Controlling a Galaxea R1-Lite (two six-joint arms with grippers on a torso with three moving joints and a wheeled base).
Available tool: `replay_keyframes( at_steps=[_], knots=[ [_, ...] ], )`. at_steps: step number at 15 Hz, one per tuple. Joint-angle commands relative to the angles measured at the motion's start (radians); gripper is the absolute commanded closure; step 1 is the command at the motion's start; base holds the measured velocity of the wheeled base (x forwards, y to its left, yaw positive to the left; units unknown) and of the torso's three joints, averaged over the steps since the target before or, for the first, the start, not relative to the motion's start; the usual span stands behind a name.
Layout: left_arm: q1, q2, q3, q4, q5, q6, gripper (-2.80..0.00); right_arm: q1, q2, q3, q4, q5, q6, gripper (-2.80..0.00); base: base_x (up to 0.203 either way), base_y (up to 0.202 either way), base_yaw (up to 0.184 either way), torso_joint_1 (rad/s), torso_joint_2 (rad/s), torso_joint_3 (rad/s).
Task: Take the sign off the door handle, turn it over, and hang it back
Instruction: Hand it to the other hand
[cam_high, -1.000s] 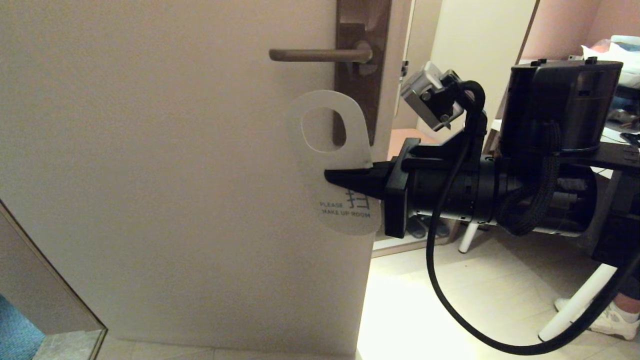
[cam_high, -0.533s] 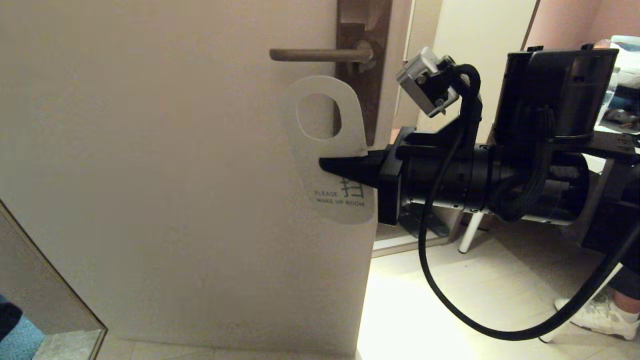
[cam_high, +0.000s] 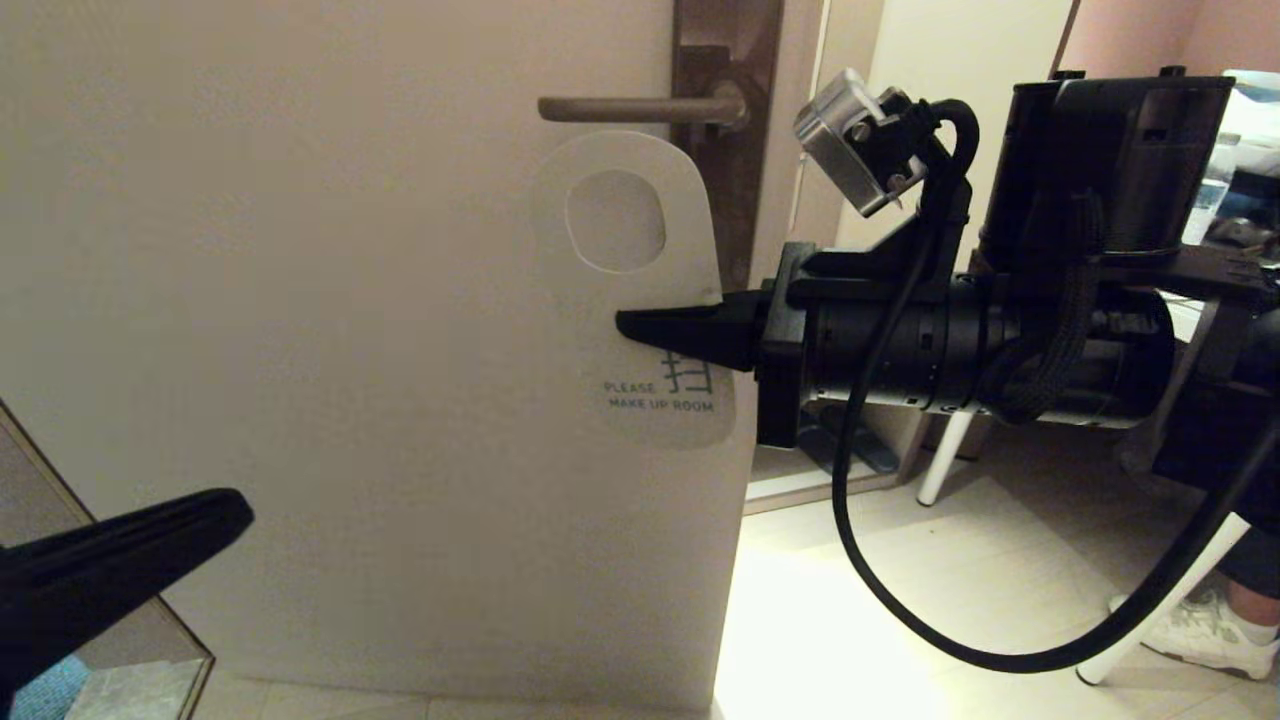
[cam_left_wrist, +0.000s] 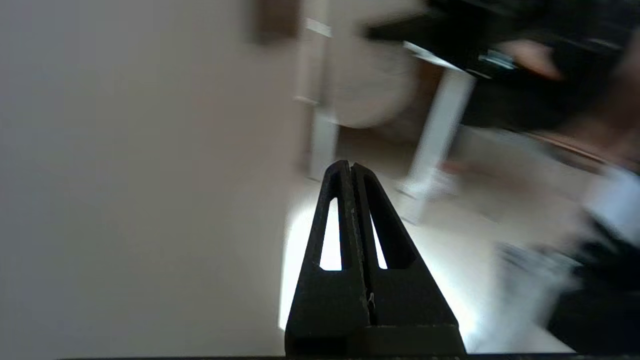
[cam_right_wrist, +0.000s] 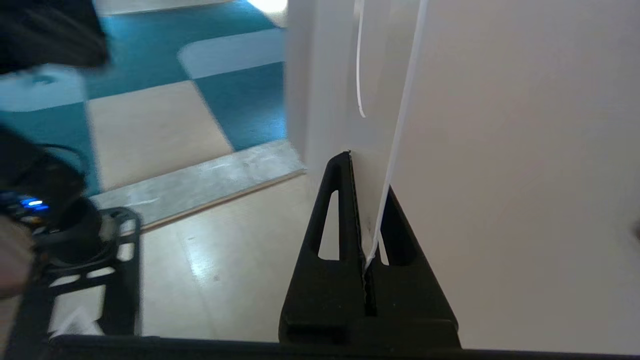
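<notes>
The sign (cam_high: 640, 290) shows its pale grey "PLEASE MAKE UP ROOM" face, held flat against the door just under the door handle (cam_high: 630, 108). Its round hole sits below the lever, off it. My right gripper (cam_high: 630, 325) reaches in from the right and is shut on the sign's middle; in the right wrist view the sign (cam_right_wrist: 400, 120) appears edge-on as a thin white line pinched between the jaws of the right gripper (cam_right_wrist: 357, 165). My left gripper (cam_high: 225, 510) enters at the lower left, shut and empty, also seen as the left gripper (cam_left_wrist: 347, 167).
The cream door (cam_high: 350, 300) fills the left half, with its edge near the middle. Beyond it are a white table leg (cam_high: 945, 455), a tiled floor (cam_high: 900, 600), and a person's shoe (cam_high: 1215, 650) at the right. A black cable (cam_high: 870, 560) loops under the right arm.
The right gripper has carried the sign up and left, its top now close under the lever. The left gripper has come into the head view at the lower left.
</notes>
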Motion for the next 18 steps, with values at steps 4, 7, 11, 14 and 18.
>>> replay_keyframes(
  at_steps=[4, 7, 11, 14, 18],
  knots=[
    [-0.015, 0.109, -0.065, -0.003, -0.146, -0.115, 0.0, 0.0, 0.042, -0.086, -0.003, 0.104, 0.089, 0.0, 0.0, 0.0, 0.0, 0.0, 0.0, 0.0],
    [-0.075, 0.148, -0.082, -0.016, -0.165, -0.123, 0.0, 0.001, 0.048, -0.105, -0.001, 0.127, 0.105, 0.0, 0.0, 0.0, 0.0, 0.0, 0.0, 0.0],
    [-0.123, 0.241, -0.083, -0.132, -0.169, -0.126, -2.8, 0.003, 0.047, -0.105, -0.001, 0.131, 0.106, 0.0, 0.0, 0.0, 0.0, 0.0, 0.0, 0.0],
    [-0.162, 0.271, -0.085, -0.168, -0.171, -0.127, -2.8, 0.003, 0.045, -0.111, -0.001, 0.16, 0.105, 0.0, 0.0, 0.0, 0.0, 0.0, 0.0, 0.0],
    [-0.166, 0.277, -0.085, -0.171, -0.171, -0.127, -2.8, 0.012, 0.047, -0.114, -0.001, 0.162, 0.105, 0.0, 0.0, 0.0, 0.0, 0.0, 0.0, 0.0]
  ],
)
